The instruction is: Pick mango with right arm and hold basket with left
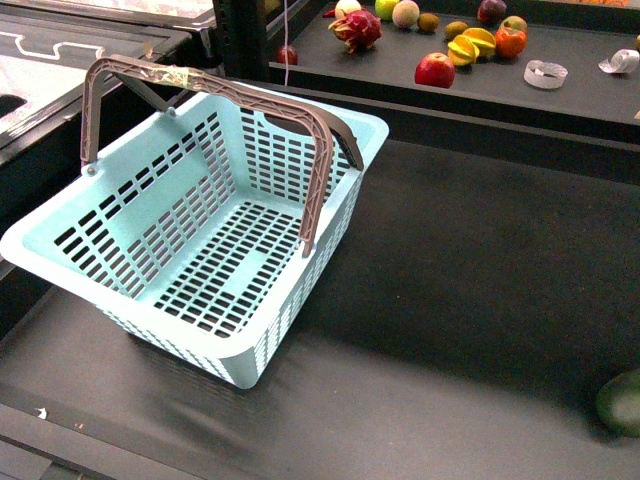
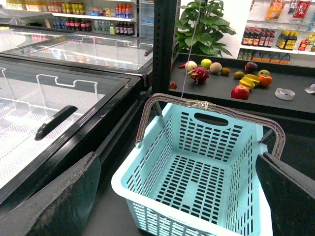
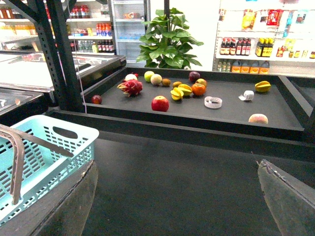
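The pale blue basket (image 1: 30, 245) sits on the dark worktop (image 1: 470, 300) with both handles swung up, one of them wrapped in tape (image 1: 160, 72). The inside shows only bare slotted plastic.

The left fingers (image 2: 64, 201) are spread wide and released, gripping nothing. In the left wrist view the basket shows between them, and no contact with the rim or handles is visible. The right fingers (image 3: 295, 201) are just as wide open and empty, over bare worktop off to the basket's side.

The mango (image 3: 262, 86) is well apart from the basket, on the raised black shelf (image 3: 231, 115) beyond it, at the end farthest from the basket.

There's plenty of clutter between basket and mango:
- the shelf's raised front lip
- a red apple (image 3: 160, 103)
- a yellow starfruit (image 3: 179, 92)
- an orange fruit (image 3: 199, 89)
- a white tape roll (image 3: 213, 102)
- a second roll (image 3: 247, 95) just beside the mango
- a peachy fruit (image 3: 258, 118) near it too

A dragon fruit (image 3: 130, 87) lies at the shelf end nearest the basket. A dark green fruit (image 1: 622, 400) lies on the worktop, well away from the basket. A glass-lidded freezer (image 2: 98, 83) stands right beside the basket, and a potted plant (image 3: 170, 39) stands behind the shelf.
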{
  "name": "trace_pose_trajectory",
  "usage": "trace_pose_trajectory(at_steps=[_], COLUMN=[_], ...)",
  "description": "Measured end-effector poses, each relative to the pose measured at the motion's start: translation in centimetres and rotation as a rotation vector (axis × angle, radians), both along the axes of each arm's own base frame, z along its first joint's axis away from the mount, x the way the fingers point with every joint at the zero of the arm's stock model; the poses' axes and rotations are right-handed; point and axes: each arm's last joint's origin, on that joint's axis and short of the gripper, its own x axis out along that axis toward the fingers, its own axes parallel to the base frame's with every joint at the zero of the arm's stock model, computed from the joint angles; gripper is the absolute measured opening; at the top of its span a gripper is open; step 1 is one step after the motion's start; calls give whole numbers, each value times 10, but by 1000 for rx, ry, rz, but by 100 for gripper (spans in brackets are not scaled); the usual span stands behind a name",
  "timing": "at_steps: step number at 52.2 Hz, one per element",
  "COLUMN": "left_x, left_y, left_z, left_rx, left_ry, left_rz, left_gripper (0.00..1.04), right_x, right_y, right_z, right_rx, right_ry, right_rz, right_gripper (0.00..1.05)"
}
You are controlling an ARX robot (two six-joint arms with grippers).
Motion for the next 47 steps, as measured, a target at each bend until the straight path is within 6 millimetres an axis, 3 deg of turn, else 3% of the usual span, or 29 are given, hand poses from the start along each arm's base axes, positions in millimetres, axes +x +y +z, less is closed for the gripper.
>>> trace_pose_trajectory(at_steps=[47], left_x=[0], left_y=[0], left_z=[0], left_rx=[0], left_ry=[0], left_rz=[0], left_gripper=[99], right_x=[0], right_y=[0], right_z=[0], right_rx=[0], right_ry=[0], right_rz=[0], right_gripper=[97])
